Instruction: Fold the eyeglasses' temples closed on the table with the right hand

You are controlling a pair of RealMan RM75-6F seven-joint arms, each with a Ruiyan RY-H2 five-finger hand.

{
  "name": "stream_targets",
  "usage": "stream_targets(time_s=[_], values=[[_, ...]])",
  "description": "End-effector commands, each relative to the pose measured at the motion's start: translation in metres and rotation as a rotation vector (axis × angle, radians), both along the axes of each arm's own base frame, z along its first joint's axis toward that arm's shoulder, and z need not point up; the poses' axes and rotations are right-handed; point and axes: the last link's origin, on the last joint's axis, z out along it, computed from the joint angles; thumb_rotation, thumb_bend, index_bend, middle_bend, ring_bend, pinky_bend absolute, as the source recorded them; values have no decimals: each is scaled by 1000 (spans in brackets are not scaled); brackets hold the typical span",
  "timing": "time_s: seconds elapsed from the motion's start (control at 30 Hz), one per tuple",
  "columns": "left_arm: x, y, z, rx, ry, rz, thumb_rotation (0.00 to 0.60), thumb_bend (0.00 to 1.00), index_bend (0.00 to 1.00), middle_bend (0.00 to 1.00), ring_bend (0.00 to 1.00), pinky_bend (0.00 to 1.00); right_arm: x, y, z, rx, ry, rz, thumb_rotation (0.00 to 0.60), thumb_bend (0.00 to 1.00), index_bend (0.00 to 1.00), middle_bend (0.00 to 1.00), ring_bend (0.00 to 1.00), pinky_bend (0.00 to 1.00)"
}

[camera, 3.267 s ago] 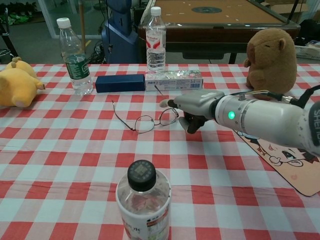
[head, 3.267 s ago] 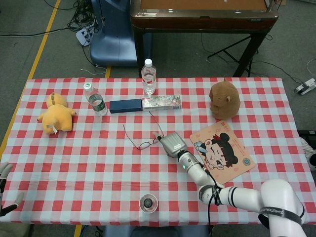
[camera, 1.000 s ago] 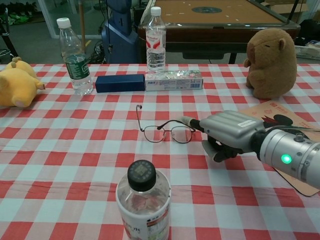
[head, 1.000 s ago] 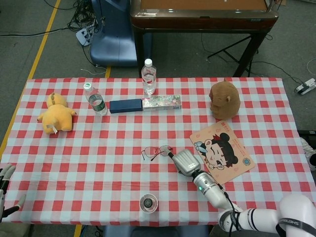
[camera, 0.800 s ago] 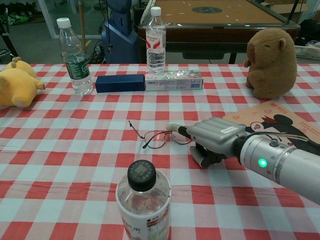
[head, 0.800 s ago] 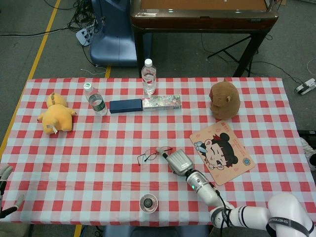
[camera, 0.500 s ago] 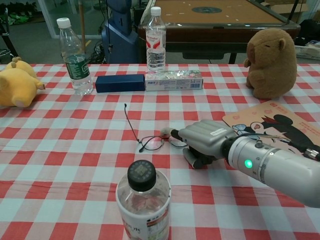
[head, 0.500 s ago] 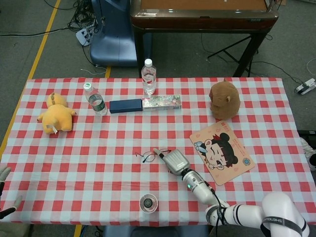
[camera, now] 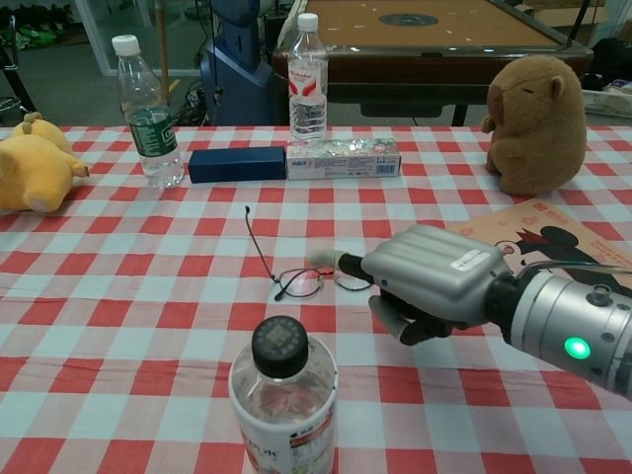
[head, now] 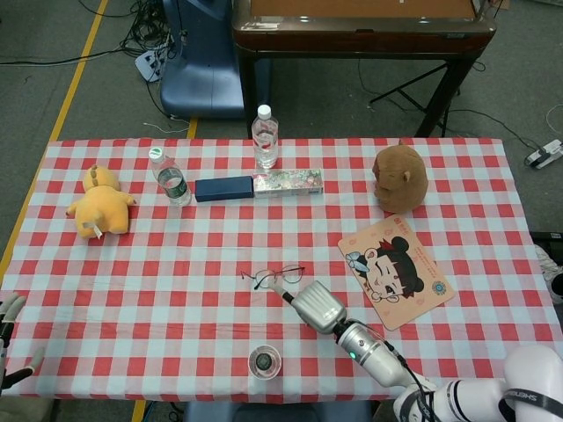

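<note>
Here: right hand (camera: 427, 281) by the eyeglasses (camera: 306, 277), center of frame, on the checkered table (camera: 118, 316).
One finger stretched out toward the glasses' left lens, touching or just short of it, can't tell; other fingers curled under, holding nothing. One temple juts up-left toward the blue case (camera: 236, 164). Left hand (head: 10, 338) at lower-left edge of head view, fingers apart, empty. Bottle (camera: 284, 403) at bottom center.

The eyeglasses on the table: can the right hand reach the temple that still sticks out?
Probably yes. The right hand already has a finger at the eyeglasses, and nothing lies on the cloth beside the open temple.
</note>
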Motion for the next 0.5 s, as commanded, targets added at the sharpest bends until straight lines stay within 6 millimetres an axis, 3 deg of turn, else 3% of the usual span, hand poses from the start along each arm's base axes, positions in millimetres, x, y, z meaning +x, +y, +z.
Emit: stream_targets(time_s=[0.03, 0.5], values=[[2, 0, 1, 4, 1, -5, 600, 320, 0, 0, 0, 0, 14, 4, -1, -20, 37, 81, 600, 704, 0, 922, 991, 902], [-5, -7, 7, 22, -4, 16, 600, 320, 0, 0, 0, 0, 79, -10, -57, -102, 200, 197, 600, 705, 0, 922, 991, 903]])
